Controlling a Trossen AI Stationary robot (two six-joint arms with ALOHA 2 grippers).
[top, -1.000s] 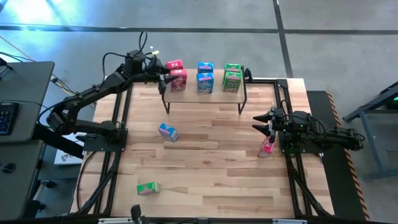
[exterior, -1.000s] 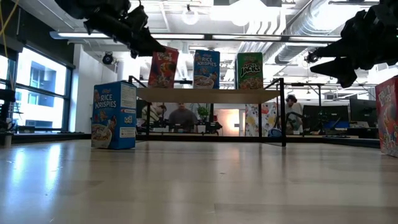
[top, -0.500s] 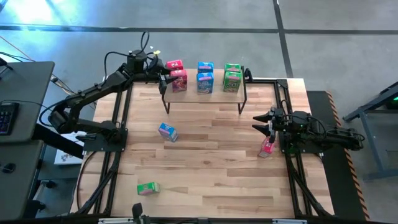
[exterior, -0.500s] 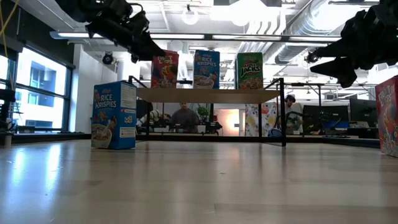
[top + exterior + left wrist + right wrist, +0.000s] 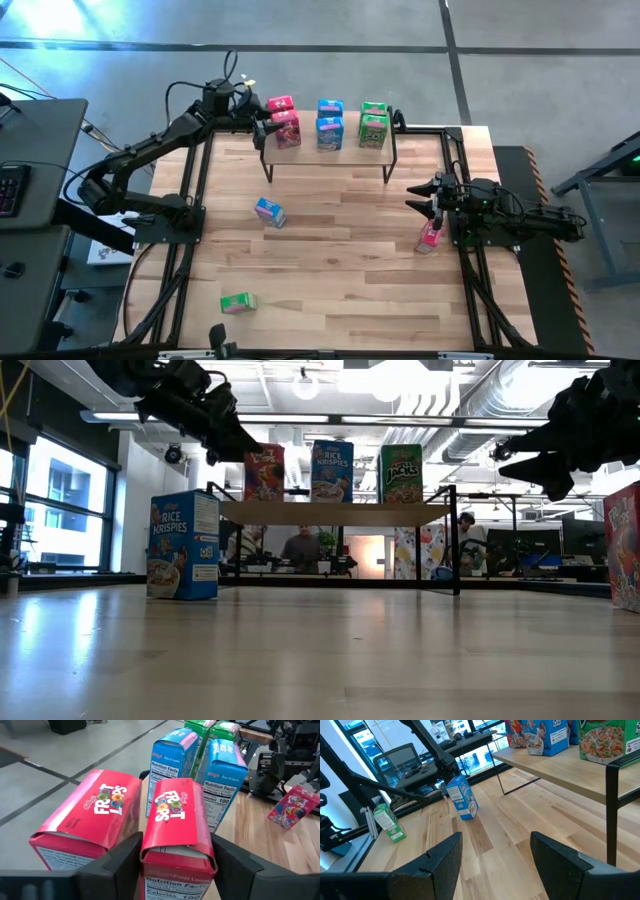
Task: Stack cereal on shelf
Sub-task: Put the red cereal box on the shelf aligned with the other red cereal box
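Left wrist view: left hand astride red Froot Loops box, fingers apart, no clamp. Box upright on shelf left end, second red box behind. Right hand spread, hovering over surface.

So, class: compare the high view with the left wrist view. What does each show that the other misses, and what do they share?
Only the high view shows the green box and the blue box lying on the table. Only the left wrist view shows the left gripper with its fingers either side of the front Froot Loops box, with gaps. Both show the six boxes up on the shelf and the pink box on the table.
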